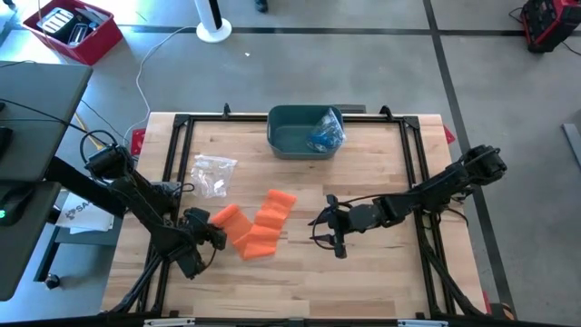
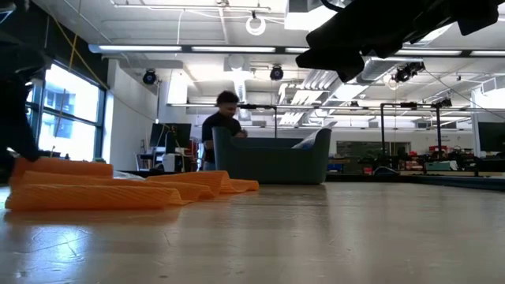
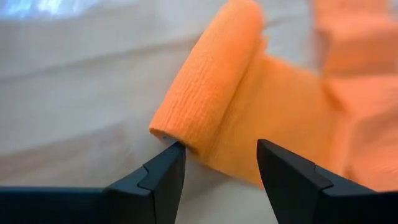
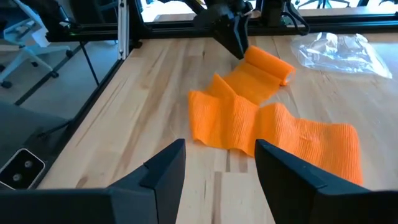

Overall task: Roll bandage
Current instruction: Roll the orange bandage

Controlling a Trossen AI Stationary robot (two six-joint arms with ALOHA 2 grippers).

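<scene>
An orange bandage (image 1: 260, 225) lies on the wooden table in loose zigzag folds. Its left end is wound into a short roll (image 3: 211, 81) that rests on its side on the table and shows in the right wrist view as well (image 4: 268, 62). My left gripper (image 3: 221, 155) is open at the roll's near end, slanting down, with the flat strip under the gap between its fingers. My right gripper (image 1: 320, 227) is open above the table to the right of the bandage, with nothing between its fingers (image 4: 221, 155). My left gripper has one fingertip (image 3: 177, 149) right at the lower edge of the roll's open end (image 3: 163, 132); whether it touches the roll, I cannot tell. The other finger stands clear above the flat strip.
A teal bin (image 1: 289, 138) holding a blue packet (image 1: 325, 134) stands at the table's far middle. A clear plastic wrapper (image 1: 213, 174) lies beyond the bandage's left end. A black frame (image 1: 182, 127) runs round the table. A person (image 2: 225, 126) shows in the room behind.
</scene>
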